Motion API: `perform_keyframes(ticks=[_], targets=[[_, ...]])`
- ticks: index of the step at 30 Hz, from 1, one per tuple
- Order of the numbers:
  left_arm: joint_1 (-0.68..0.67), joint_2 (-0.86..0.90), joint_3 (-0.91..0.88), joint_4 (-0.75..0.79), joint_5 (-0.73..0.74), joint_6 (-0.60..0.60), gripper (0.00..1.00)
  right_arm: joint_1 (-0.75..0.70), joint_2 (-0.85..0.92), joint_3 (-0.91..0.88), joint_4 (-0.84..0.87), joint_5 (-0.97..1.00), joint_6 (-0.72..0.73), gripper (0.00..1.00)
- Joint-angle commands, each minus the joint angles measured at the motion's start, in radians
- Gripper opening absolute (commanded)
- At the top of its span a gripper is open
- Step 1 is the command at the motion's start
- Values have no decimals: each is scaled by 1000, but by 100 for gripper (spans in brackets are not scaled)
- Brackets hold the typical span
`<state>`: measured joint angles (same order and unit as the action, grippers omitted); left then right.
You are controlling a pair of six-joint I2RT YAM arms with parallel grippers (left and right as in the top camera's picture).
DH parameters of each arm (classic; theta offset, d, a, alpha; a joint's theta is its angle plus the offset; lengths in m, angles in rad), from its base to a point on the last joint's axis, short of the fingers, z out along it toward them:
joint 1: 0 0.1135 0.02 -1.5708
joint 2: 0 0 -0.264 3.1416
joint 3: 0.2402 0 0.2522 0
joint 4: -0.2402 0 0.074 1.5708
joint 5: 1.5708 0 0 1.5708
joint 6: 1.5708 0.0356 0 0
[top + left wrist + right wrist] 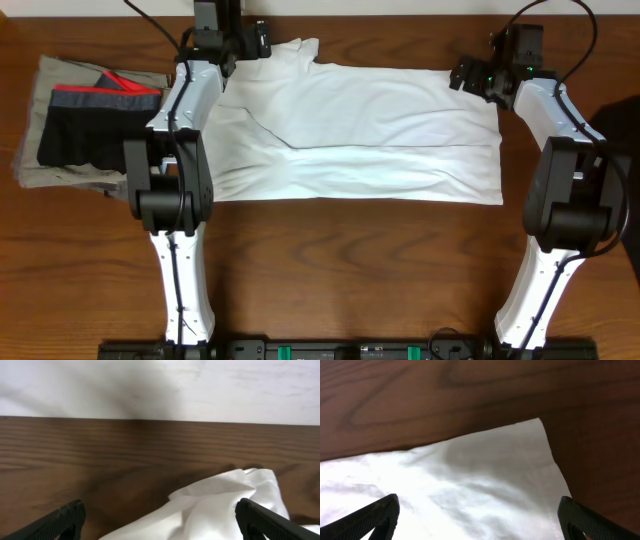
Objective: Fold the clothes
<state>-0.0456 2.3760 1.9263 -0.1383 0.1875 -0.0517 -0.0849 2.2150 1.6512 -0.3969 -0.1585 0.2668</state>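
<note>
Dark wood surface [330, 260] fills the overhead view, and a pale wall [210, 385] closes its far edge. At the far left lie the khaki-grey folded pieces [30, 165] with the black shorts [85, 135] on top, apart from the work.

Next comes the left hand [160, 509], its fingers spread wide and holding nothing. It hovers at the far-left corner of the white T-shirt [370, 130]. In its wrist view a bunched sleeve sits between the fingers, closer to the right-hand one, with bare wood beyond up to the wall.

The shirt lies flat across the middle with its long axis running left to right. One lengthwise crease is already in it, and the near edge is straight.

The right hand [479, 504] is also spread and empty, poised over the shirt's far-right corner. That corner points away and to the right between its fingers, and bare wood lies past it.

Each hand is therefore nearest its own far corner. The likely move is to pinch both corners and draw them toward the near edge, where the surface offers open room. The left corner is rumpled and may catch unevenly.
</note>
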Motion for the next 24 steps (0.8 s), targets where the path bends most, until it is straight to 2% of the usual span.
perform_keyframes(ticks=[1,16,24], targets=[[19,19,17,-2,8,-1,98,8,8,10,-7,-7,-13,99],[43,63,16,-54,140,60,97,17,8,10,-16,-11,-13,99],[43,87,16,-64,145,60,97,26,8,10,-18,-11,-13,99]])
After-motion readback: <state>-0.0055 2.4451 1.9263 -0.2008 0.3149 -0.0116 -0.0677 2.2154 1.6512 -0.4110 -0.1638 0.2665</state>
